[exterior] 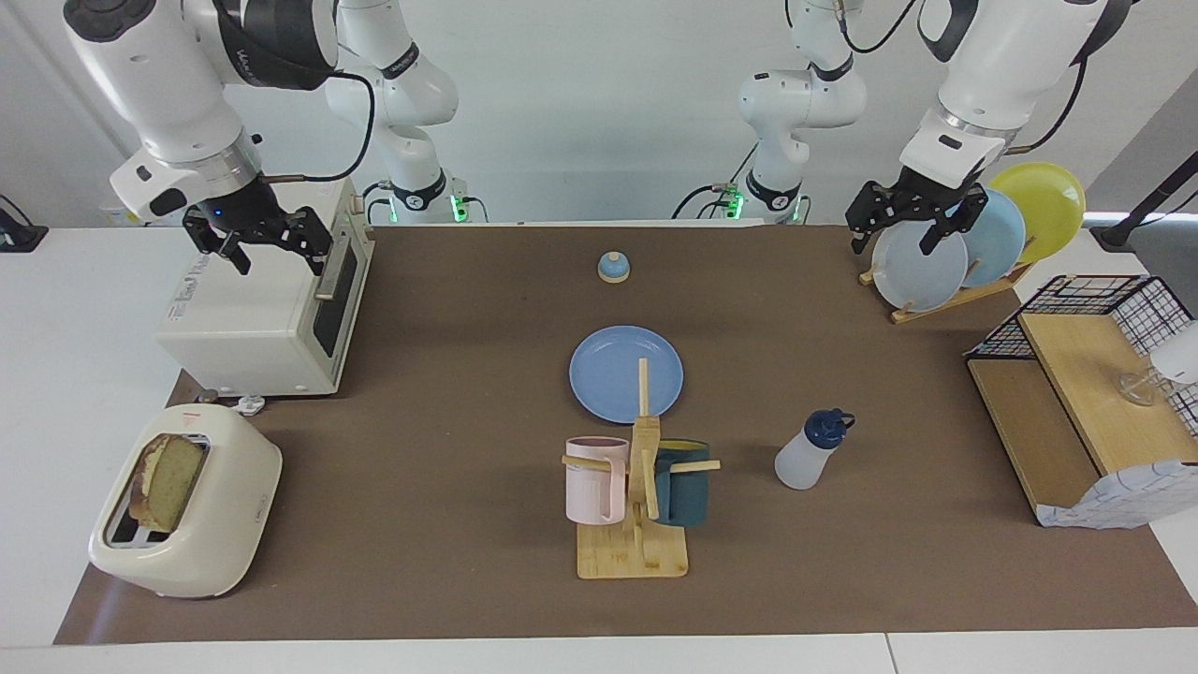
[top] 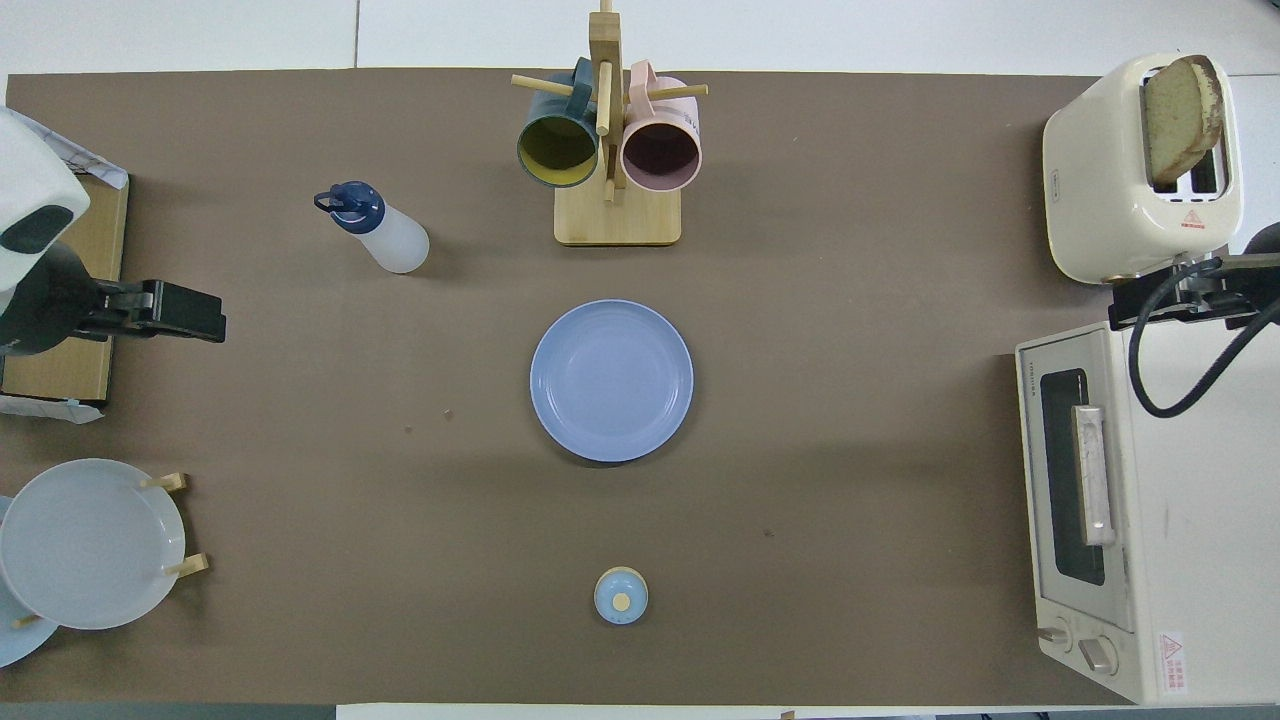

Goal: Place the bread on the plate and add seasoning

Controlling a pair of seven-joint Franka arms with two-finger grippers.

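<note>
So we hold both arms raised with nothing gripped, the right end effector (exterior: 267,245) spread wide over the oven (exterior: 271,318) near the toaster (exterior: 187,505) where the bread (exterior: 168,482) stands, the left end effector (exterior: 903,225) wide by the wooden box, leaving plate (exterior: 613,370) and seasoning (exterior: 812,451) untouched.

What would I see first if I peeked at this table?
Probably the round medium-blue plate, bare in the middle of the brown mat. Next, the tan bread slice poking up from the cream toaster at the right arm's end, farther from the robots than the white toaster oven. Both grippers hang open in the air: the right gripper over the oven, the left gripper by the wooden box.
</note>
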